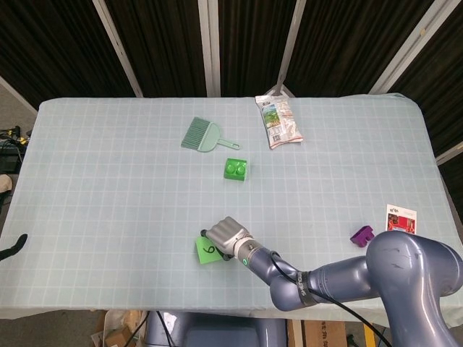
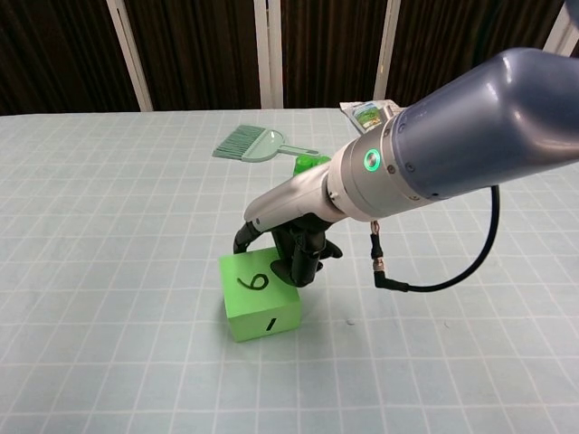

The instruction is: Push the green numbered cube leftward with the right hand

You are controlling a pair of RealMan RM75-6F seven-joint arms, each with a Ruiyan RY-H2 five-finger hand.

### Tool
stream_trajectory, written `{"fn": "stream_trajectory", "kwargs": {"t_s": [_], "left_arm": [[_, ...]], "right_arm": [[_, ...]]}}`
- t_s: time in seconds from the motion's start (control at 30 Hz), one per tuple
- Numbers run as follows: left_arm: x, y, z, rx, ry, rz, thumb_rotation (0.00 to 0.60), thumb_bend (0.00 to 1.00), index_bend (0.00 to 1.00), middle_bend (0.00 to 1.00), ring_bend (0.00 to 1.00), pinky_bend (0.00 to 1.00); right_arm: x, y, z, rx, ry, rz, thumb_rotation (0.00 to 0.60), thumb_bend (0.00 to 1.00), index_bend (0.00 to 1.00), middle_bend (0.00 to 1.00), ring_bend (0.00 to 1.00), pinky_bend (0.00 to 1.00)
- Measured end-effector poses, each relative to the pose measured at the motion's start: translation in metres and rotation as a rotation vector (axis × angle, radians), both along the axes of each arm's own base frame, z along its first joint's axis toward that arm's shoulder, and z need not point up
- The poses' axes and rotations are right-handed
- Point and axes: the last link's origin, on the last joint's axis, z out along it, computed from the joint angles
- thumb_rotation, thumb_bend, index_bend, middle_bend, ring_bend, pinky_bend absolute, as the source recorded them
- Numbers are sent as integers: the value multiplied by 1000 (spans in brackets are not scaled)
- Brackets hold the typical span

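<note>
Pale blue checked cloth covers the worktop [image 1: 108, 181], which fills most of the head view and runs well out to the left of the action. Grey and bulky, the right arm reaches in from the lower right, and the right robot hand [image 1: 226, 235] sits with its fingers curled in, holding nothing, its dark fingers [image 2: 298, 258] pressed against the right side of the green numbered cube [image 2: 258, 298]. That cube, marked 6 on top and 1 on its front face, rests on the cloth near the front edge, a little left of centre, turned slightly askew to the grid.

To push well, I judge the contact should stay low and central on the cube's right face, so it slides rather than tips or spins; the skew suggests the push wants correcting toward the face's middle. Travel should run parallel to the front edge, since the cube lies near it.

Leftward, the cloth shows open room. A green dustpan brush [image 1: 202, 135], a snack packet [image 1: 278, 121] and a small green 2-stud brick [image 1: 235, 169] lie further back, well apart from the path. A purple piece [image 1: 361, 235] and a red-and-white card [image 1: 401, 217] lie to the right. Of the left robot hand, only a dark finger is visible, at the left edge.
</note>
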Motion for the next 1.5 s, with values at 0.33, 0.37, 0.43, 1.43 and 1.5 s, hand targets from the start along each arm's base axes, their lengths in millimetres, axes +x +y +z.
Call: {"fn": "stream_trajectory", "kwargs": {"t_s": [0.33, 0.37, 0.43, 1.43, 1.5], "left_arm": [[0, 0, 0, -1, 2, 2, 600, 335, 109, 2, 0, 74], [0, 1, -1, -2, 2, 2, 600, 335, 109, 2, 0, 74], [0, 1, 0, -1, 1, 1, 600, 335, 109, 2, 0, 74], [-2, 2, 1, 0, -7, 10, 600, 335, 109, 1, 0, 74], [-3, 3, 1, 0, -8, 11, 600, 335, 109, 1, 0, 74]], "right_arm": [[2, 6, 1, 41, -32, 29, 600, 746, 196, 810, 796, 669], [3, 6, 1, 44, -34, 32, 600, 746, 196, 810, 796, 669], [3, 8, 0, 51, -35, 42, 600, 746, 200, 810, 796, 669], [31, 28, -3, 89, -263, 128, 600, 745, 205, 810, 796, 669], [29, 25, -2, 82, -280, 119, 600, 745, 206, 810, 796, 669]]}}
